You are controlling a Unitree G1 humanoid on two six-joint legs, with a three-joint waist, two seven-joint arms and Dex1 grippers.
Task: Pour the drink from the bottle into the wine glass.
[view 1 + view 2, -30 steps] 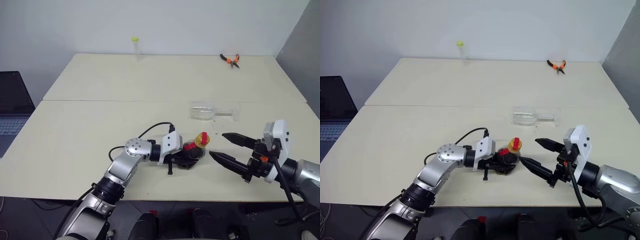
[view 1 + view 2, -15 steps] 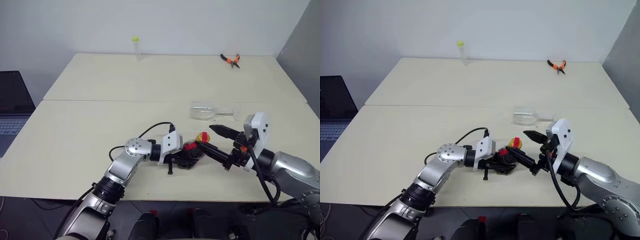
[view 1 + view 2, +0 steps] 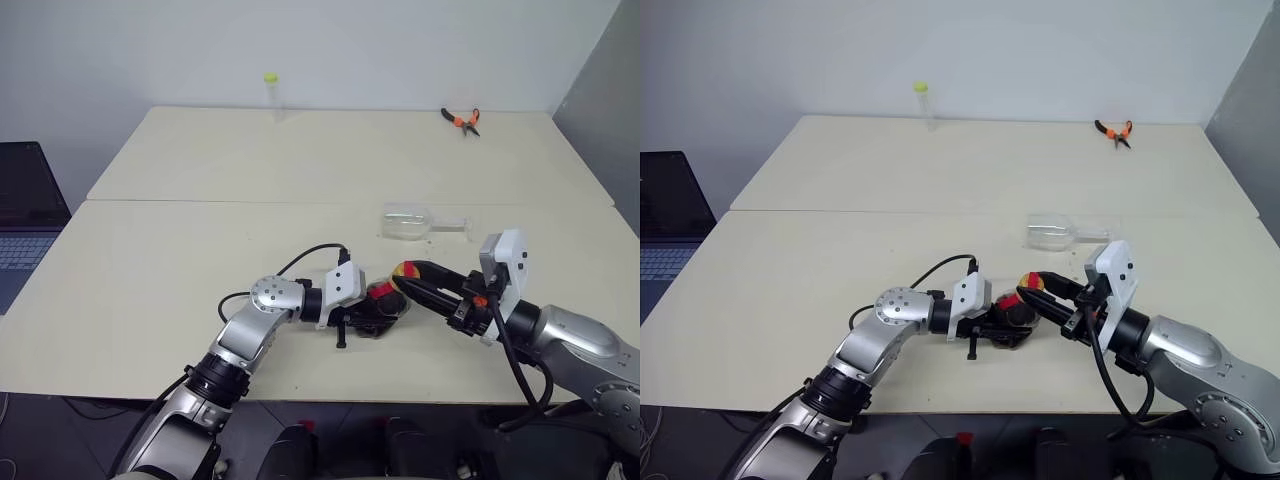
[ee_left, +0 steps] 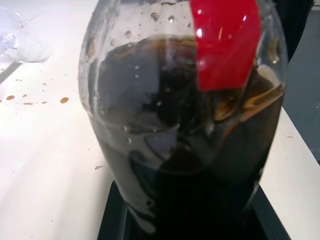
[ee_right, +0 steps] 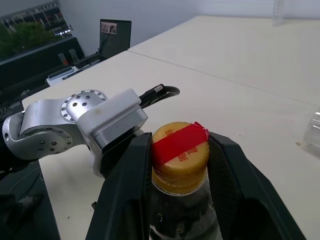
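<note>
Bright, even overhead light, soft shadows; the bottle (image 4: 185, 120) close-up is slightly blurred.

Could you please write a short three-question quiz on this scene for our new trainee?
1. True or false: the wine glass stands upright on the table.
2. Which part of the bottle sits between the right gripper's fingers? A) the base B) the yellow cap C) the body
3. Fill in: the orange-handled pliers lie near the table's far ______ corner, seen from the robot.

Key:
1. False; it lies on its side, beyond the bottle.
2. B; the two black fingers flank the cap, while the left gripper holds the body with the dark drink inside.
3. Right.
</note>
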